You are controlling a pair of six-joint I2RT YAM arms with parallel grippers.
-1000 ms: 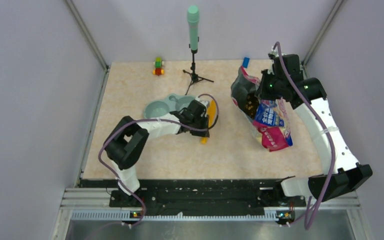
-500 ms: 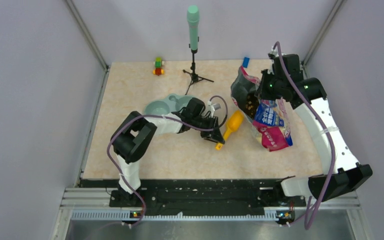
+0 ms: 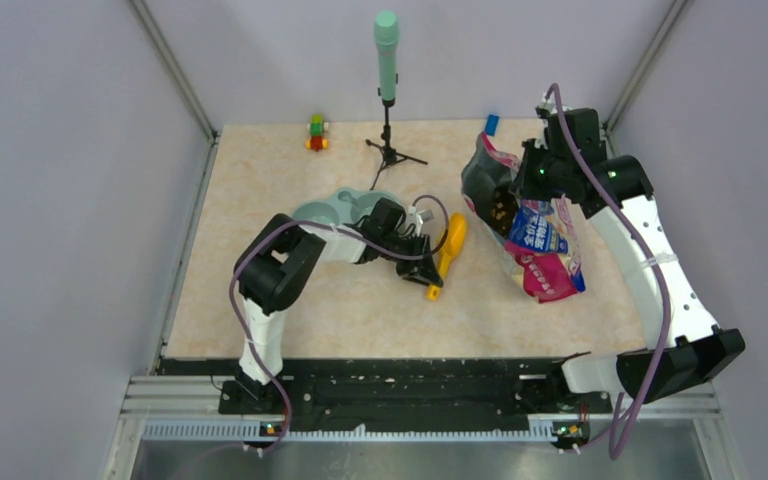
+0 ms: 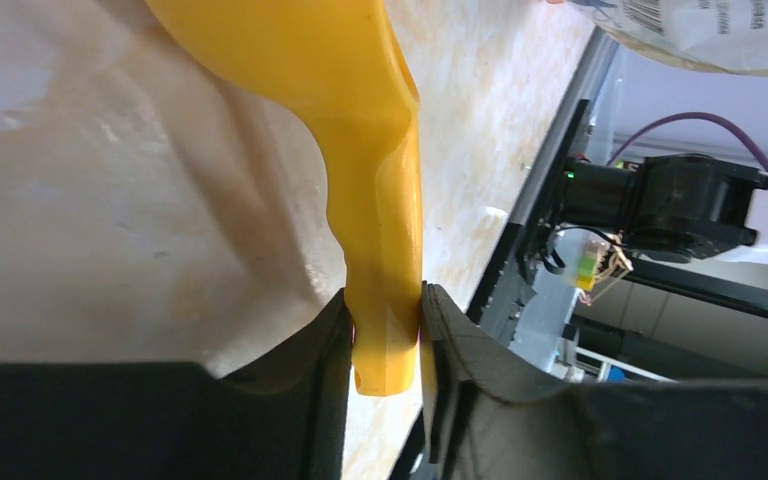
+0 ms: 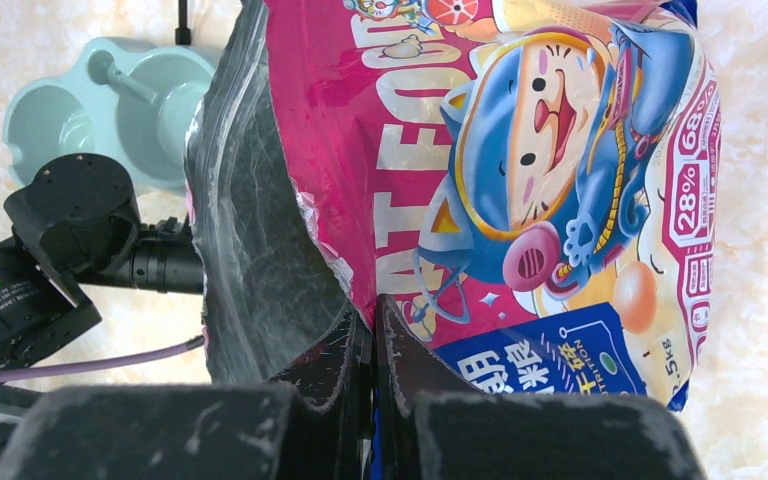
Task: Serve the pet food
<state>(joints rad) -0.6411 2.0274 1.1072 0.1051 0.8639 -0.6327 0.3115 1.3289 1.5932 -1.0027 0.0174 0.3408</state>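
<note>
The pink-blue cat food bag (image 3: 538,240) lies open at the right, with brown kibble (image 3: 501,208) showing in its mouth. My right gripper (image 3: 532,180) is shut on the bag's upper edge (image 5: 365,300) and holds the mouth open. My left gripper (image 3: 426,262) is shut on the handle of the yellow scoop (image 3: 447,250), which also shows in the left wrist view (image 4: 385,330). The scoop's cup points toward the bag, just above the table. A pale green double bowl (image 3: 335,212) sits behind the left arm and also shows in the right wrist view (image 5: 110,100).
A green microphone on a small tripod (image 3: 387,70) stands at the back centre. A stack of coloured blocks (image 3: 316,132) sits at the back left. A blue block (image 3: 491,124) lies behind the bag. Walls close in on both sides.
My left gripper carried the scoop from beside the bowl out to the right, then drew back a little, turning the scoop more upright in view. The right arm and bag stayed still.
</note>
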